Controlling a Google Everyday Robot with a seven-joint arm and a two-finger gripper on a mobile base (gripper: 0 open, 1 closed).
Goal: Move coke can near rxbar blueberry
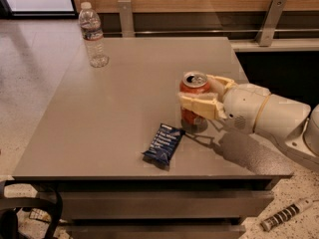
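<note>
The coke can (193,87), orange-red with a silver top, stands upright at the table surface, right of centre. My gripper (200,94) comes in from the right on a white arm, with its cream fingers (199,105) shut around the can's middle. The rxbar blueberry (163,144), a flat dark navy wrapper with white text, lies on the table just in front and to the left of the can, a small gap between them.
A clear plastic water bottle (92,36) stands at the far left corner of the grey table (104,123). A wooden wall with metal brackets (269,21) runs behind. The table's front edge is close to the bar. A black chair stands at lower left.
</note>
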